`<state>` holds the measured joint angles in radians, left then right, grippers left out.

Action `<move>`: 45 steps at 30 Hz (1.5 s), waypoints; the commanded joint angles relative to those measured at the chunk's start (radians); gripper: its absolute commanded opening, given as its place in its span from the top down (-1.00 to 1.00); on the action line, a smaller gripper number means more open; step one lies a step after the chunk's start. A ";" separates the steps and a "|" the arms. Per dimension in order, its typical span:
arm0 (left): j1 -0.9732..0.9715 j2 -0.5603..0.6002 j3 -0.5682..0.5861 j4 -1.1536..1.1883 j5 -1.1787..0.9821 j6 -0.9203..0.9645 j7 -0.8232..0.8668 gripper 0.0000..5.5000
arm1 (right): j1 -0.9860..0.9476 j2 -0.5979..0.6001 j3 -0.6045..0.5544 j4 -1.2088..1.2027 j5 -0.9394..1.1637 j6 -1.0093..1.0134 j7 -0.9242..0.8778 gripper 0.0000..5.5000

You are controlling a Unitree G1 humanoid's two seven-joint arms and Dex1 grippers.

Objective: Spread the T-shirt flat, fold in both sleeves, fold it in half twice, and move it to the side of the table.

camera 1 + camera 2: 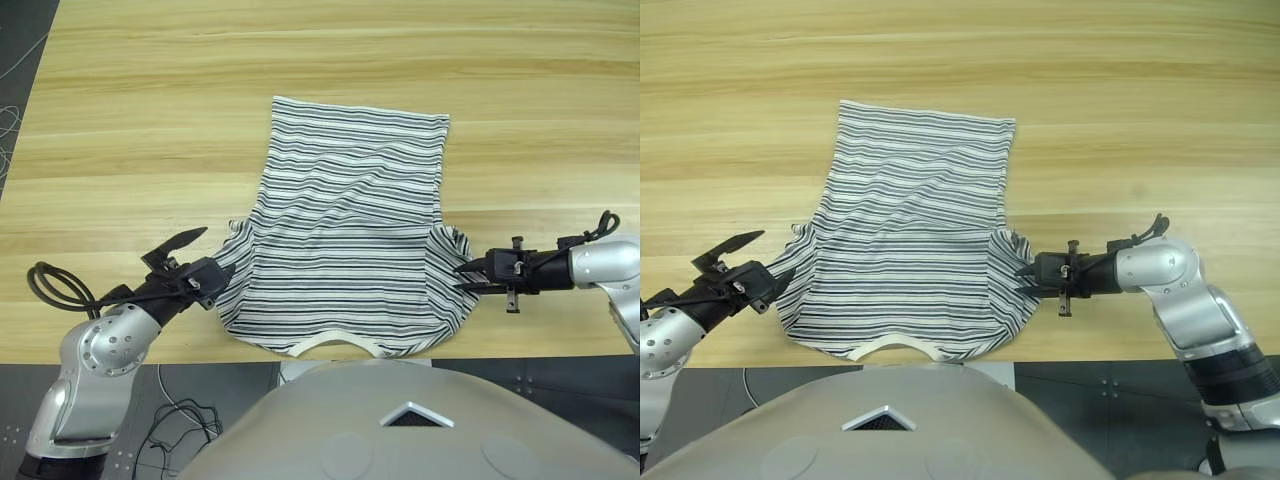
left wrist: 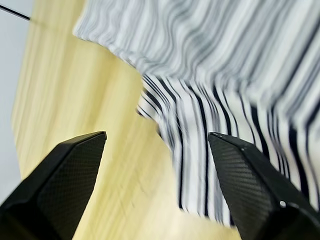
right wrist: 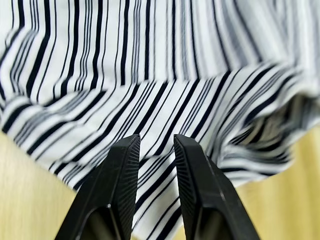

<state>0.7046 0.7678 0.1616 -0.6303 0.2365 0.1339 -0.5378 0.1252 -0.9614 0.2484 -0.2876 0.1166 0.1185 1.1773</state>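
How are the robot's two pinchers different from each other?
The left gripper has its fingers spread wide apart; the right gripper has its fingers almost together, with a thin gap. The left gripper is partly over bare table; the right gripper has striped T-shirt in front of it. Both are black, two-fingered, and beside a sleeve.

Two head cameras look down on the wooden table (image 1: 150, 100); both see the whole T-shirt (image 1: 350, 230). Wrist cameras peek, very close, past the left gripper (image 2: 156, 135) and right gripper (image 3: 156, 137) at its edges.
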 commanded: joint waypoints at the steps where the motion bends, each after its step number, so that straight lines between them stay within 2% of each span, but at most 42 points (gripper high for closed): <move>1: 0.004 -0.016 0.039 -0.040 0.010 0.033 -0.011 -0.38 | -0.033 -0.012 -0.034 -0.049 0.011 0.016 -0.003 0.56; 5: 0.004 -0.030 0.080 -0.050 0.037 0.040 -0.003 -0.38 | -0.009 -0.066 -0.090 -0.131 0.073 0.028 0.055 0.56; 9: 0.012 -0.074 0.127 -0.064 -0.105 0.109 -0.070 -0.38 | 0.005 -0.076 -0.143 -0.214 0.162 0.078 0.073 0.56; 13: -0.004 -0.114 0.166 0.047 -0.293 0.180 -0.156 -0.64 | 0.018 -0.067 -0.139 -0.225 0.155 0.085 0.057 0.56; 17: -0.030 -0.133 0.155 0.176 -0.414 0.216 -0.222 -0.65 | 0.022 -0.060 -0.134 -0.222 0.149 0.085 0.044 0.56; 24: -0.092 -0.132 0.133 0.349 -0.435 0.191 -0.236 -0.65 | 0.030 -0.058 -0.129 -0.213 0.139 0.075 0.034 0.56; 33: -0.118 -0.129 0.146 0.352 -0.478 0.230 -0.236 -0.65 | 0.032 -0.057 -0.118 -0.199 0.123 0.058 0.024 0.56; 42: -0.113 -0.121 0.175 0.284 -0.572 0.316 -0.239 -0.15 | 0.030 -0.056 -0.110 -0.186 0.105 0.048 0.025 0.56; 45: -0.117 -0.112 0.185 0.264 -0.589 0.342 -0.235 -0.10 | 0.033 -0.057 -0.112 -0.185 0.104 0.047 0.023 0.56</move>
<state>0.5916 0.6366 0.3297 -0.3418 -0.3443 0.4522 -0.7746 0.1623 -1.0185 0.1381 -0.4721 0.2314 0.1732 1.2072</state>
